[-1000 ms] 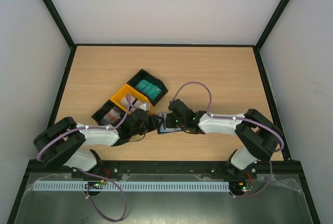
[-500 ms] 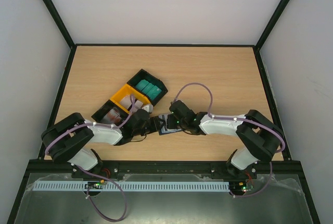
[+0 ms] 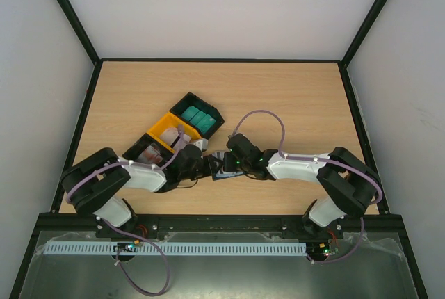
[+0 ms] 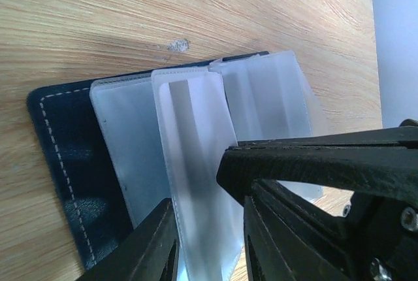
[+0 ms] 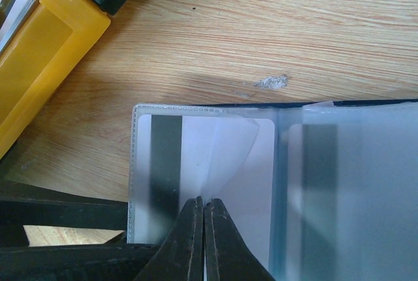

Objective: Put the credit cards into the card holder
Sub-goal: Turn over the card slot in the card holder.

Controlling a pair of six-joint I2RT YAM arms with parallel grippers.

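Card holder (image 3: 221,172) lies open on table (image 3: 292,97), 6 o'clock of centre, clear sleeves (image 4: 268,98) up. Left gripper (image 4: 208,248) at its 9 o'clock, jaws narrow astride one sleeve; can't tell if pinching. Right gripper (image 5: 204,212) at 3 o'clock, jaws closed together, tips on sleeve holding white card (image 5: 251,189). Tray (image 3: 165,124) at holder's 10 o'clock, teal cards (image 3: 197,117) in far bin.

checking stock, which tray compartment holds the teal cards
The black end compartment farthest from the arms, holding the teal cards. The yellow middle compartment and the near black one show no teal.
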